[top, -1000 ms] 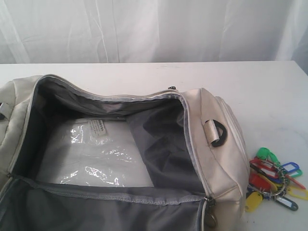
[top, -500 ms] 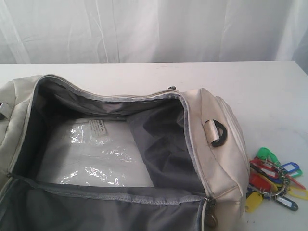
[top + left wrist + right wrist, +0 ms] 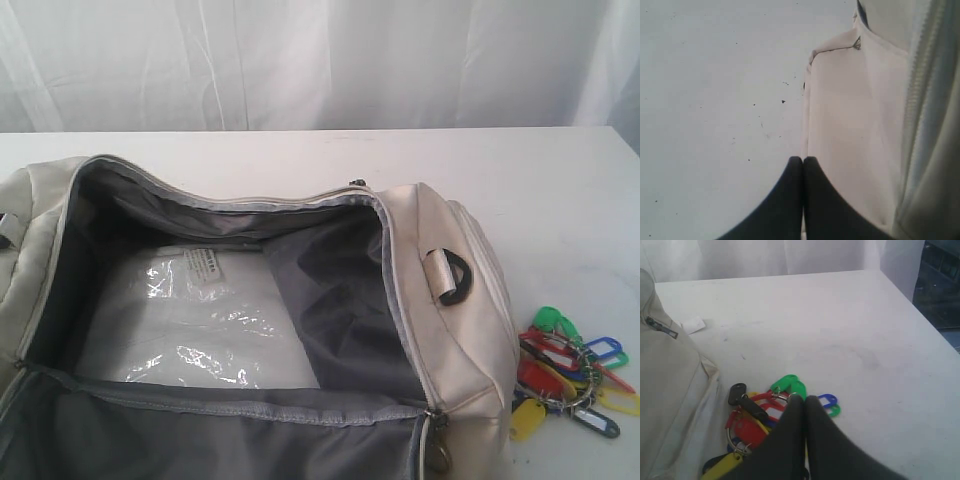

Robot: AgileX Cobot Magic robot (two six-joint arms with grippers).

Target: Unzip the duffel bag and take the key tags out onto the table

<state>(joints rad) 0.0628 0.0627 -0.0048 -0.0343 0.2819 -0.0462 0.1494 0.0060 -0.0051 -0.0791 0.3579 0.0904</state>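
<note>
The cream duffel bag (image 3: pixel 455 330) lies unzipped on the white table (image 3: pixel 560 190), its grey lining showing. The key tags (image 3: pixel 572 375), in red, green, blue and yellow on a metal ring, lie on the table just right of the bag. No gripper shows in the exterior view. My right gripper (image 3: pixel 805 399) is shut and empty above the key tags (image 3: pixel 760 412), beside the bag's end (image 3: pixel 670 390). My left gripper (image 3: pixel 803 160) is shut with nothing in it, over the edge where the bag's side (image 3: pixel 855 125) meets the table (image 3: pixel 715 100).
A clear plastic-wrapped white packet (image 3: pixel 200 320) lies inside the bag. A black D-ring (image 3: pixel 458 278) sits on the bag's right end. A white curtain (image 3: pixel 320 60) hangs behind the table. The table's right edge (image 3: pixel 935 330) is near the key tags.
</note>
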